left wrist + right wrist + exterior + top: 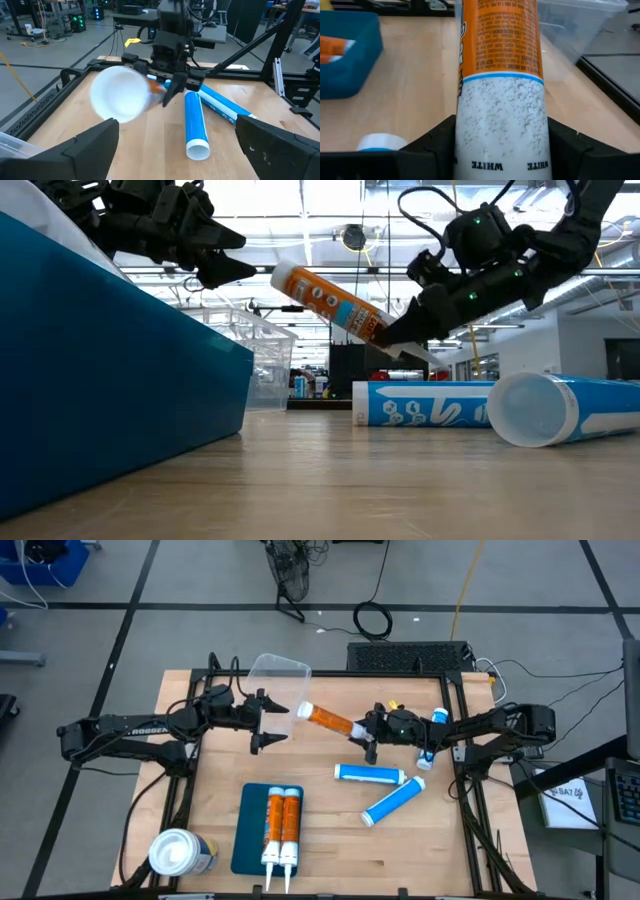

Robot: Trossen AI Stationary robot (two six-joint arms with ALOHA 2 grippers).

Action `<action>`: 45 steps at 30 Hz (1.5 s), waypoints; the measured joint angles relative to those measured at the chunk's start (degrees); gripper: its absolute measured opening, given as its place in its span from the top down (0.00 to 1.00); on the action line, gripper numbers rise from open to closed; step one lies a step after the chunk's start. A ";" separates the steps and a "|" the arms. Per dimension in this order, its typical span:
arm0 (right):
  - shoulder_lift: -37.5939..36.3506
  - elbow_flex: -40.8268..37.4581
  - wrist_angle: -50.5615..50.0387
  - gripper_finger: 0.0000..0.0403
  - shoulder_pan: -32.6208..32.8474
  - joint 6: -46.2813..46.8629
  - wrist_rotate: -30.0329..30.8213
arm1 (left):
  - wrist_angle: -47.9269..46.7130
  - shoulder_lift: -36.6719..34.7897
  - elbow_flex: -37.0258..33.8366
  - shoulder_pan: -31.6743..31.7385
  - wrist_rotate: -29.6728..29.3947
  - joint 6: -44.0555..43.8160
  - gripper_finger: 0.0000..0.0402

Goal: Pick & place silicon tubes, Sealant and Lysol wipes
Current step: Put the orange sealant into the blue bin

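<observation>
Wood tabletop point(330, 830) on grey floor point(200, 580), cables behind. R tool point(372, 732) clamps orange tube point(330, 720) above tabletop centre; L tool point(268, 722) wide, empty, near back-left.

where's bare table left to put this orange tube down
The right gripper holds the orange tube in the air. Bare wood lies between the blue tray and the blue tubes, and along the front right edge. Crowded: the tray's two tubes, and around the clear bin by the open left gripper.

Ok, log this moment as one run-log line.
right gripper: shut on orange tube, lifted | left gripper: open, facing tube | blue tray: two orange tubes
</observation>
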 joint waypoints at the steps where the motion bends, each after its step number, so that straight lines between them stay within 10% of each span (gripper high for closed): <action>1: 0.00 -0.18 -0.04 0.48 -0.57 0.04 0.02 | 0.00 0.00 0.00 0.00 0.00 0.00 0.02; 21: 0.00 -0.34 5.83 0.48 -3.97 4.34 -29.78 | -0.02 0.00 0.00 0.02 0.00 0.00 0.02; 45: 0.00 -0.34 5.65 0.48 -3.53 4.37 -30.88 | -0.02 0.00 0.00 0.02 0.02 0.00 0.02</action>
